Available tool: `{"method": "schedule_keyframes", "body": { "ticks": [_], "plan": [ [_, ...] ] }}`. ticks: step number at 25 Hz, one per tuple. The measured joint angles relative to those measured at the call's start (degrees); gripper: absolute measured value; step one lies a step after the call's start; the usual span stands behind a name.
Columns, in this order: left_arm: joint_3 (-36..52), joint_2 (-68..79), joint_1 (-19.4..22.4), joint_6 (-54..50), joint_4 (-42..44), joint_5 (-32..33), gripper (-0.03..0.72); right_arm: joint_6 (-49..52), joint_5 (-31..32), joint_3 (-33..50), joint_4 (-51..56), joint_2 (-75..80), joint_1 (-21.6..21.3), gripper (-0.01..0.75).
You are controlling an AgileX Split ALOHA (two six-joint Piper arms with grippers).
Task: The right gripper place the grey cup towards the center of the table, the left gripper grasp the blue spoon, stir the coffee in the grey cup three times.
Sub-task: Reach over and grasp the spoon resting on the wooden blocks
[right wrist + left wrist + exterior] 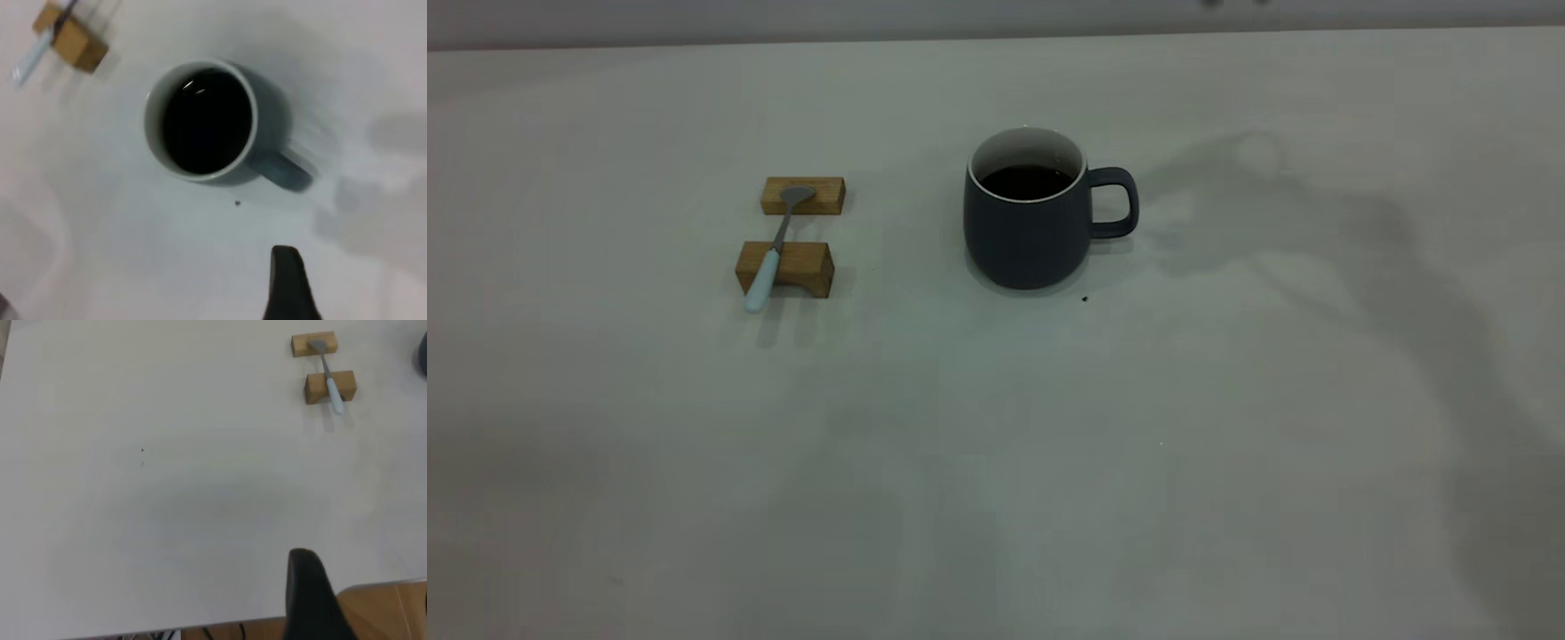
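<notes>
— Where is the grey cup (1030, 218)?
— Near the middle of the table (996, 462), upright, with coffee (1026, 181) inside.
— And the blue spoon (775, 252)?
— Lying across two wooden blocks (785, 268), well apart from the cup.
— Are the claws clenched?
— No, both are open.

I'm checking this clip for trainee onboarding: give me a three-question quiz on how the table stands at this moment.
1. True or false: the blue spoon lies across two wooden blocks.
2. The grey cup holds: A) nothing B) the coffee C) the spoon.
3. In the exterior view, towards which side of the picture does the cup's handle point?

Key: 1 true; 2 B; 3 the right side, away from the spoon.
</notes>
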Motion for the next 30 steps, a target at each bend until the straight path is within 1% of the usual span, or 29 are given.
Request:
{"method": "schedule_keyframes", "body": {
  "ticks": [2, 4, 7, 13, 17, 19, 24, 27, 30],
  "plan": [
    [0.0, 0.0, 0.0, 0.0, 0.0, 0.0, 0.483, 7.6, 1.3, 2.6, -4.8, -6.7, 0.0, 0.552],
    [0.0, 0.0, 0.0, 0.0, 0.0, 0.0, 0.483, 14.2, 2.0, 6.8, -10.0, -14.1, 0.0, 0.552],
    [0.0, 0.0, 0.0, 0.0, 0.0, 0.0, 0.483, 21.8, 2.2, 16.8, -16.3, -28.2, 0.0, 0.552],
    [0.0, 0.0, 0.0, 0.0, 0.0, 0.0, 0.483, 33.0, 3.3, 39.8, -23.7, -57.2, 0.0, 0.552],
    [0.0, 0.0, 0.0, 0.0, 0.0, 0.0, 0.483, 37.8, 8.5, 50.1, -29.0, -73.6, 0.0, 0.552],
    [0.0, 0.0, 0.0, 0.0, 0.0, 0.0, 0.483, 39.3, 10.3, 54.1, -30.7, -81.1, 0.0, 0.552],
    [0.0, 0.0, 0.0, 0.0, 0.0, 0.0, 0.483, 43.7, 11.9, 63.0, -34.2, -98.1, -0.8, 0.552],
    [0.0, 0.0, 0.0, 0.0, 0.0, 0.0, 0.483, 44.6, 12.2, 64.6, -35.0, -106.1, -3.5, 0.552],
    [0.0, 0.0, 0.0, 0.0, 0.0, 0.0, 0.483, 44.6, 12.2, 64.5, -35.0, -111.6, -5.2, 0.552]
  ]
}}
